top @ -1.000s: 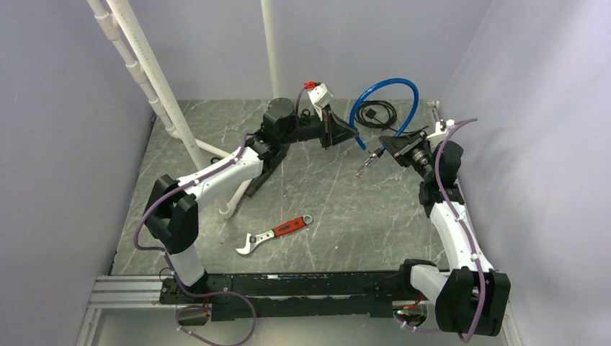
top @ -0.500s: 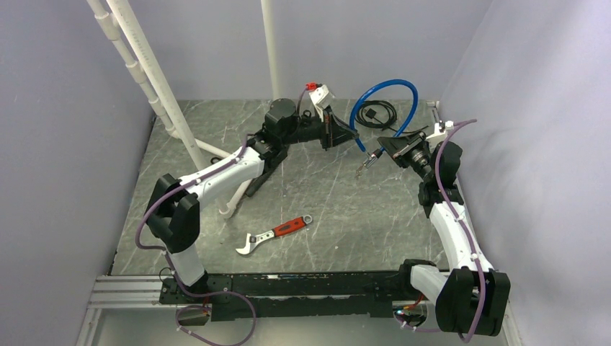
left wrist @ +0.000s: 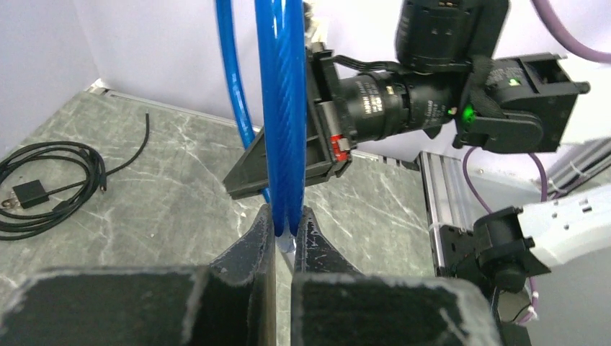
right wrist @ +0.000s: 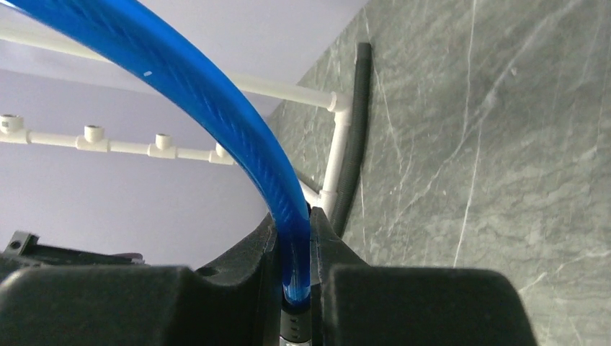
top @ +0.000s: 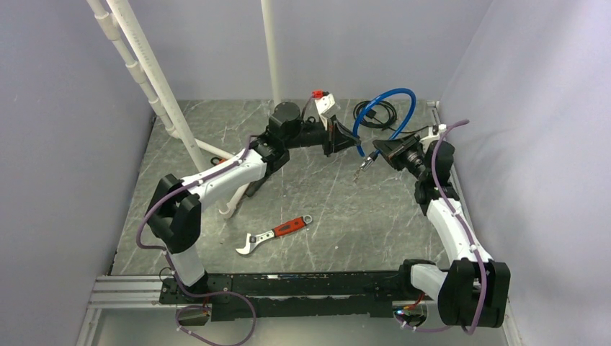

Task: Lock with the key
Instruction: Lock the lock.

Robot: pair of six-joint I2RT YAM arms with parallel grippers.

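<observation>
No text readable; print on black cylinder [left wrist: 382, 108] blurred.

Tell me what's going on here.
Both arms are holding one blue cable up above the table, near its far end. The left gripper is clamped on one end and the right gripper on the other, so the cable arches in a loop between them. I can't tell whether the two ends are joined. A red-handled wrench and a coiled black cord lie untouched on the table.
</observation>
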